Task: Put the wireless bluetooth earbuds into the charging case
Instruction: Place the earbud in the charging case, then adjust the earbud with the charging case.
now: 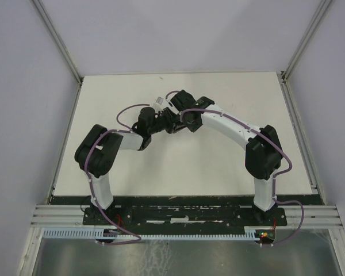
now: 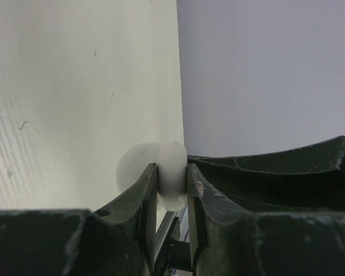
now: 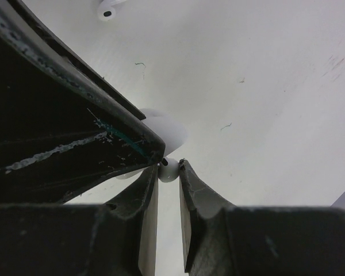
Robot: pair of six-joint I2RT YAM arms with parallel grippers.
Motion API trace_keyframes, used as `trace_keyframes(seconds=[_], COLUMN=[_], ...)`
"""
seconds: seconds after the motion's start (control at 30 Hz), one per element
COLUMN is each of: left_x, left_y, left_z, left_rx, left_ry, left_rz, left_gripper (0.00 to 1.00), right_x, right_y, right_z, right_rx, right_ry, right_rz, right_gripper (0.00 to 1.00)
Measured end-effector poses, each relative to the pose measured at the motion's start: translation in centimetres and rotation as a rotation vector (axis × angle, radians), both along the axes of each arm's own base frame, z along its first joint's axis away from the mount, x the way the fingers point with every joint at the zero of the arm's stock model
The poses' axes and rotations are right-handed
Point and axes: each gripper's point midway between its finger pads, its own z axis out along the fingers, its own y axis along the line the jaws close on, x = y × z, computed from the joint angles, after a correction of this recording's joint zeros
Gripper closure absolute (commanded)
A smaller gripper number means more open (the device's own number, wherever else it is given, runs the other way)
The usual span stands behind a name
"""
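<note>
- Earbud point(image 3: 168, 171), small and white, pinched between the tips of the right gripper point(image 3: 168, 168); jaws clenched on it, with only a narrow slit between them lower down.
- Same earbud touching the lower edge of the charging case point(image 3: 168, 131), a rounded white body just above the right gripper's tips.
- Left gripper point(image 2: 171, 171) clamped on the charging case, a black finger pressed to each side of it, the case rising past the tips.
- Two rounded white lobes in the left wrist view: one between the fingers point(image 2: 139, 201), another behind it to the left. Cannot tell whether these are lid and base.
- One long black finger of the left gripper crossing the left half of the right wrist view, its tip against the case, right beside the held earbud.
- Second earbud point(image 3: 107, 8), white with a dark spot at its end, lying alone on the table point(image 3: 264, 86). Well apart from the held pieces, partly cut off by the top edge of the right wrist view.
- From above: left arm point(image 1: 118, 141) and right arm point(image 1: 230, 123) both bent inward, wrists meeting over the middle of the white table.
- Scrap of white visible where the two grippers meet in that overhead view, too small to tell case from earbud.
- Pale grey walls point(image 1: 23, 86) around the table's left, far and right sides.
</note>
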Motion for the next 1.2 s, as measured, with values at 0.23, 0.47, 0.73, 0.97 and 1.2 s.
trace_keyframes(seconds=[0.23, 0.47, 0.73, 0.97, 1.2], left_x=[0.0, 0.1, 0.2, 0.3, 0.5], left_y=[0.0, 0.0, 0.0, -0.1, -0.1], left_z=[0.0, 0.0, 0.3, 1.2, 2.2], left_rx=[-0.001, -0.001, -0.008, -0.028, -0.061], left_ry=[-0.001, -0.003, -0.015, -0.049, -0.071], left_rz=[0.0, 0.003, 0.003, 0.002, 0.005], left_gripper=[0.97, 0.97, 0.97, 0.97, 0.97], right_x=[-0.1, -0.4, -0.8, -1.0, -1.2], right_y=[0.1, -0.2, -0.5, -2.0, -4.2], right_z=[0.1, 0.0, 0.2, 0.6, -0.6], right_rx=[0.005, -0.009, 0.001, 0.0, 0.013], right_ry=[0.003, 0.019, 0.016, -0.034, -0.049], right_rz=[0.0, -0.001, -0.019, -0.112, -0.202], right_gripper=[0.57, 0.46, 0.29, 0.22, 0.21])
